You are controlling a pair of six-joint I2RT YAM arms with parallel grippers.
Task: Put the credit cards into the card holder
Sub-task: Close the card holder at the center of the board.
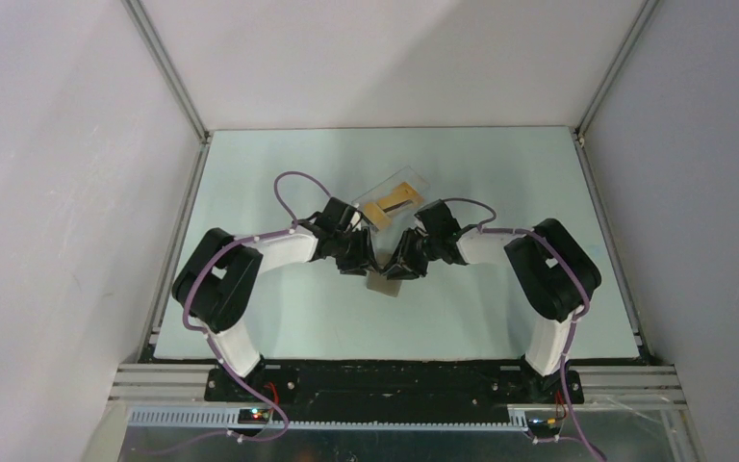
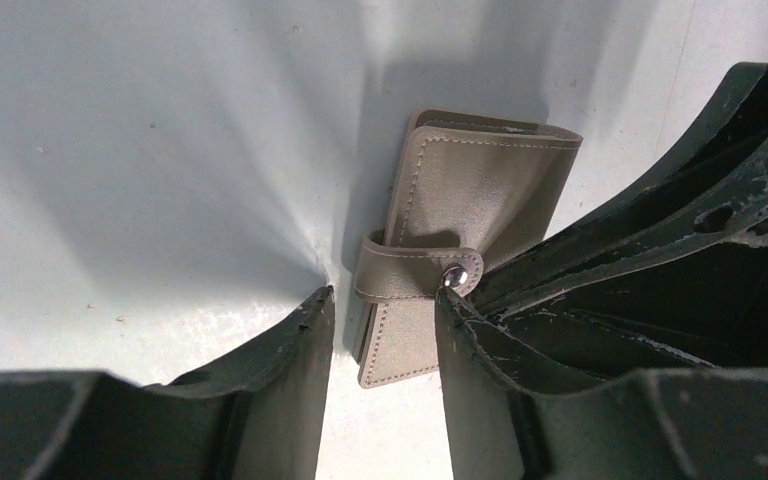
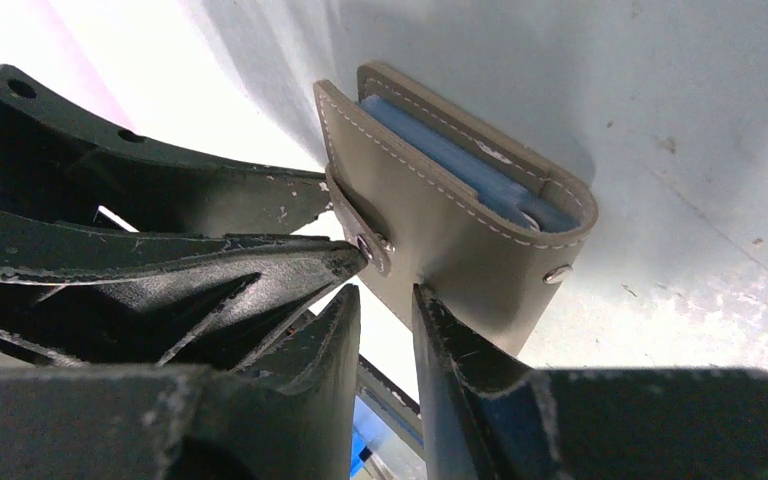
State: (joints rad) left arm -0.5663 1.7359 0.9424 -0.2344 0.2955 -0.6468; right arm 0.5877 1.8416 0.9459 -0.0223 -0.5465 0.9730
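The card holder (image 1: 383, 284), a grey-taupe folded wallet, lies on the table between both grippers. In the left wrist view the holder (image 2: 480, 185) is closed, its strap held by a metal snap (image 2: 463, 272). My left gripper (image 2: 385, 305) is open, its jaws either side of the holder's near corner, with the right fingertip (image 2: 450, 305) at the snap. My right gripper (image 3: 385, 300) is narrowly open with nothing between its jaws, and one fingertip (image 3: 428, 300) touches the holder's face (image 3: 460, 235). Blue sheets show inside the fold. An orange-gold credit card (image 1: 392, 203) with a dark stripe lies behind the grippers.
The card lies in a clear plastic box (image 1: 412, 185) just behind the two wrists. White walls and metal rails enclose the pale table (image 1: 279, 318) on the left, right and back. The two grippers stand close together, fingertips almost touching.
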